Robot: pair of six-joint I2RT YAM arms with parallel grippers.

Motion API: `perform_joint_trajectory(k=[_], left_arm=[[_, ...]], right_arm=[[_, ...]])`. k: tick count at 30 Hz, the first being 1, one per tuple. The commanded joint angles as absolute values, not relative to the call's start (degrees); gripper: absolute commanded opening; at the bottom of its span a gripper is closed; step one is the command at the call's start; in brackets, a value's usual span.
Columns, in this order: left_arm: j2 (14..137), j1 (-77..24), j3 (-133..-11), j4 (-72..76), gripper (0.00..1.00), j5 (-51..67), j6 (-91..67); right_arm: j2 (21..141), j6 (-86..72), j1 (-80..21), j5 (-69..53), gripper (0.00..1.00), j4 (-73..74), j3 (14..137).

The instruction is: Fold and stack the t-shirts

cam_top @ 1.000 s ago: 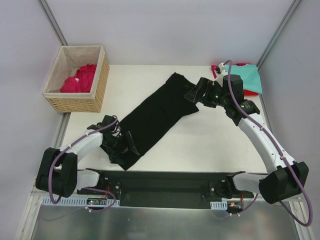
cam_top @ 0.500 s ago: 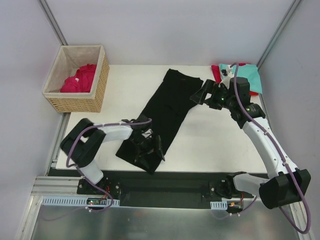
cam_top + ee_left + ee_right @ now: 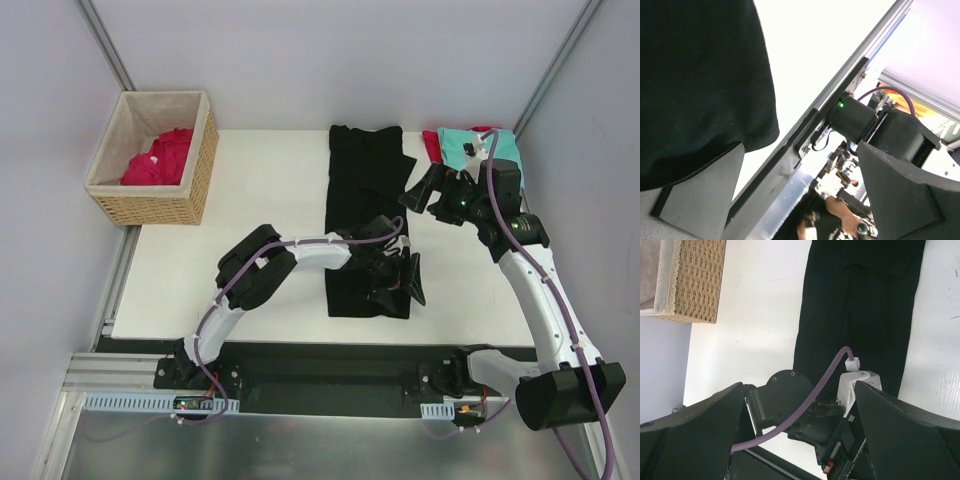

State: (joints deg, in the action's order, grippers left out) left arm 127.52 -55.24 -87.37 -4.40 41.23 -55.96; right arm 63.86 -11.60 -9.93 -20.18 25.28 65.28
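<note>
Firstly, wicker basket (image 3: 150,208), upper left of the overhead view, standing on the far left corner of the tabletop (image 3: 260,180); beige lining visible inside

Crimson-pink t-shirt (image 3: 158,160): bunched loosely inside the basket

Left arm: reaches from the lower left across to the centre of the frame, low over the white surface

Black t-shirt (image 3: 360,190): laid flat as a long narrow strip at the centre of the overhead view, running from the far edge of the tabletop down towards the near edge; a shorter folded layer lies on its upper part, seen in the right wrist view (image 3: 865,300)

Left pincer (image 3: 398,288): at the lower end of the black t-shirt, spread wide; in the left wrist view the cloth's hem (image 3: 695,75) fills the upper left beside one finger, the other finger (image 3: 900,200) stands well apart at the lower right, and nothing is pinched between them

Right pincer (image 3: 420,188): just beside the upper right edge of the black t-shirt, spread wide, holding nothing; its two dark fingers (image 3: 690,435) frame the lower corners of its own view

Red t-shirt (image 3: 432,145): upper right corner of the tabletop, lowest of a stack

Teal t-shirt (image 3: 500,148): lying on top of the red one, partly behind the right arm
</note>
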Motion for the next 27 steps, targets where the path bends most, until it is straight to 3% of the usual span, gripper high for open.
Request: perform_joint_trajectory(k=[1,6,16,27], left_arm=[[129.1,-55.7,-85.5,-3.2,0.99,34.4,-54.2],[118.1,-55.6,-77.8,-3.3,0.99,32.2,-53.0],[81.7,-51.3,-67.2,-6.2,0.99,26.5,-48.1],[73.7,-44.5,-52.1,-7.0,0.99,20.7,-43.3]], right_arm=[[62.9,-10.2,-9.3,-20.5,0.97,27.1,68.5],[63.9,-11.2,-9.2,-22.0,0.97,26.3,68.4],[63.5,-11.6,-10.1,-20.7,0.97,24.9,63.1],[64.8,-12.1,-14.9,-16.3,0.97,25.4,53.4]])
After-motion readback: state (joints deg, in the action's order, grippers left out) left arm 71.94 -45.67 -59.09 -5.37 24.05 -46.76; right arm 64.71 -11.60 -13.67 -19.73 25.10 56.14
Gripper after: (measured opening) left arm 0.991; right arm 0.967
